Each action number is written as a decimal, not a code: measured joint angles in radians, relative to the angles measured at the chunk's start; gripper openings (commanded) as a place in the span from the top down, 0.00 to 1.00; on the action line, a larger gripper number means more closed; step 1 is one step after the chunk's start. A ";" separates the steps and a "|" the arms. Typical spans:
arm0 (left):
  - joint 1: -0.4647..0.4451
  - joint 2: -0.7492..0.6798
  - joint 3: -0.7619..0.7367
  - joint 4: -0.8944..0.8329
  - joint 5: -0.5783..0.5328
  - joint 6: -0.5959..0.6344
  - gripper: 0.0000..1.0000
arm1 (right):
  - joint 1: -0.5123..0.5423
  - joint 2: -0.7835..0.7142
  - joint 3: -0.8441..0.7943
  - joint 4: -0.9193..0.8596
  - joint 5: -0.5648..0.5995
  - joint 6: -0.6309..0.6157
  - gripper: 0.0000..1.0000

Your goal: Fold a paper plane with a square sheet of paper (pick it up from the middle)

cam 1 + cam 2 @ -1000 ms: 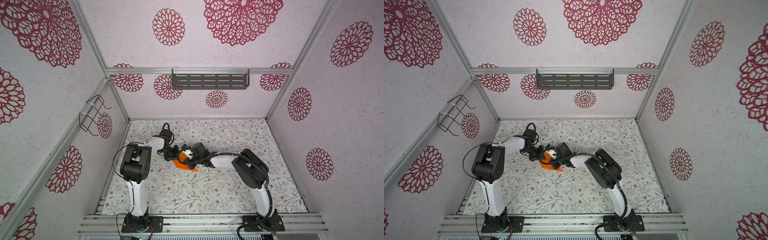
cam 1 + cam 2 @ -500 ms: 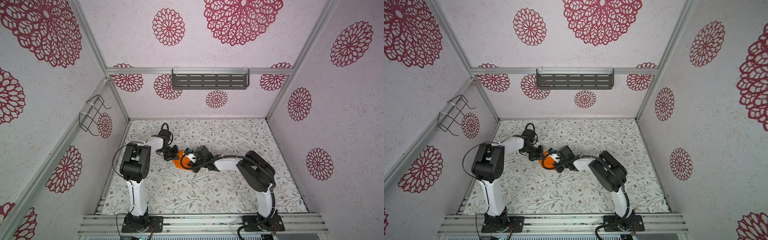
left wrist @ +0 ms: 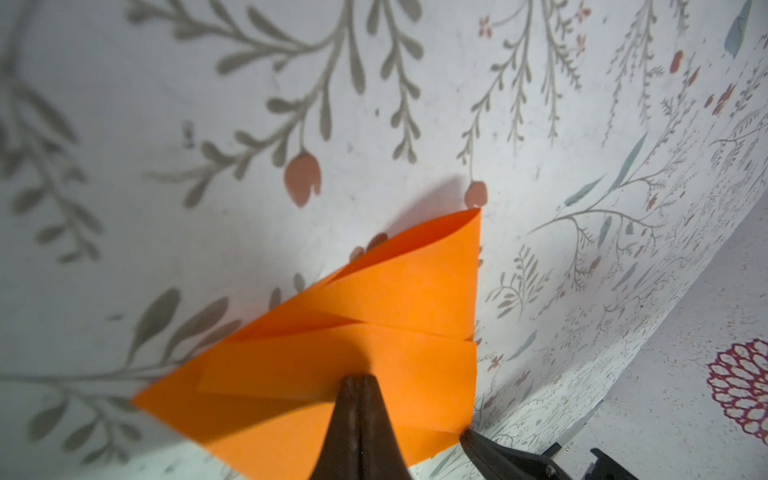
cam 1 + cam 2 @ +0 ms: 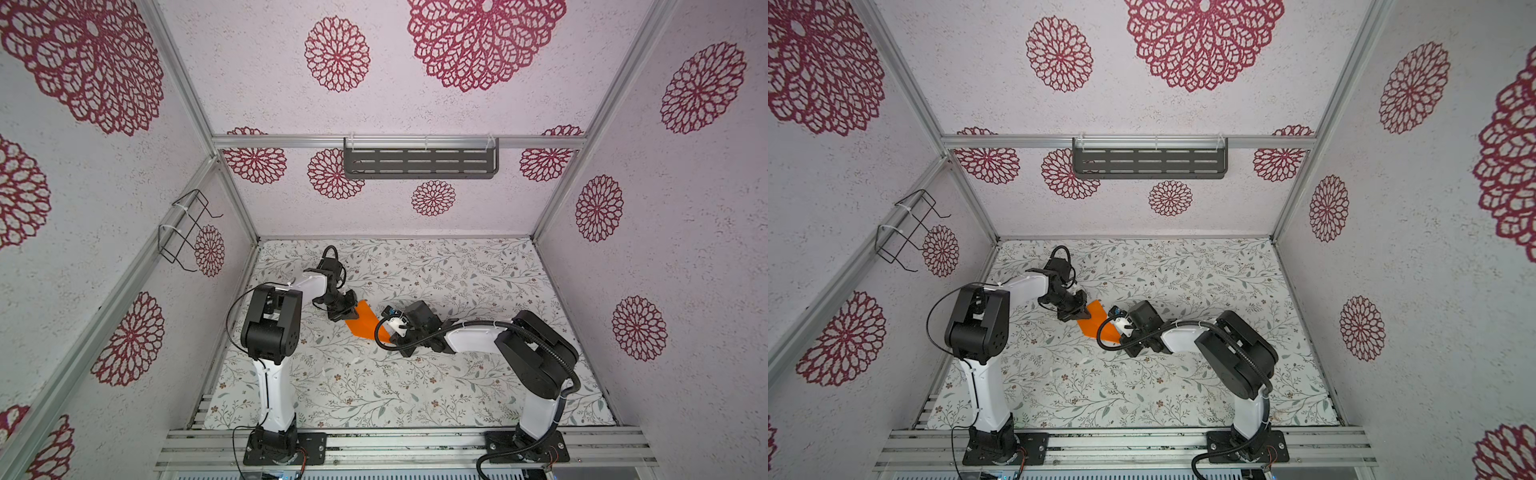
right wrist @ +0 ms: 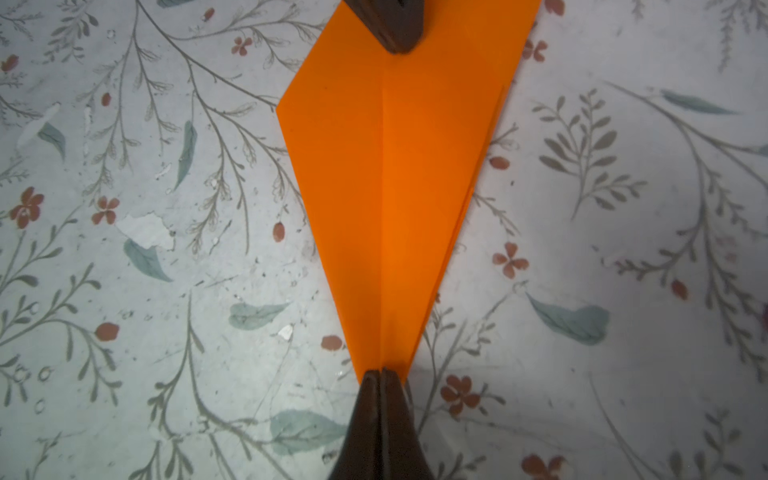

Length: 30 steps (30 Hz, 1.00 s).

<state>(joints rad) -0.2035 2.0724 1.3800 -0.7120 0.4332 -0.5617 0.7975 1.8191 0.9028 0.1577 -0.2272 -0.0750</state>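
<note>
Nearest the bases, R arm (image 4: 473, 338) reaches in low. R jaws are together, tips set on the nose of the paper plane (image 4: 365, 324). In the right wrist view the point runs under them; can't tell if paper is nipped betw the pads or only pressed.

Plane lies flat on the tabletop (image 4: 457, 395), a bit left of mid. In both top views its nose points twd 5 o'clock and its wide tail twd 11. Its centre crease (image 5: 382, 187) runs straight, end to end.

At the far end, L jaws are also together, tip resting on the tail right on the crease line. In the left wrist view one flap (image 3: 436, 249) by a tail corner gapes up off the layers.

Judgement: late step. Folds look made, both ends pinned, crease being pressed flat. Next move prob needs L tip to hold while R jaws open at the nose. Lift off straight up after, since thin paper drags easily.
</note>
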 measured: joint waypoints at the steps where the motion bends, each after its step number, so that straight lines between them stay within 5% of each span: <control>1: 0.000 0.000 0.006 -0.007 -0.001 0.000 0.92 | -0.005 -0.017 -0.019 0.000 -0.001 0.017 0.93; 7: -0.003 -0.021 0.031 0.005 0.024 -0.030 0.77 | -0.036 -0.102 -0.076 0.050 -0.003 0.147 0.79; 11: -0.007 -0.166 -0.047 0.088 0.033 -0.095 0.65 | -0.050 -0.147 -0.077 0.128 0.002 0.259 0.66; 18: -0.019 -0.432 -0.290 0.290 0.007 -0.224 0.54 | -0.074 -0.145 -0.052 0.175 -0.008 0.385 0.64; 26: -0.098 -0.351 -0.435 0.509 0.016 -0.343 0.50 | -0.084 -0.097 -0.012 0.178 -0.014 0.428 0.60; 30: -0.114 -0.290 -0.435 0.604 0.034 -0.376 0.56 | -0.092 -0.094 -0.012 0.182 -0.016 0.444 0.60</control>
<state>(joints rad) -0.3172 1.7828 0.9451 -0.1078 0.4671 -0.9375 0.7052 1.7252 0.8906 0.3393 -0.2432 0.3695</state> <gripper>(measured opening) 0.471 0.399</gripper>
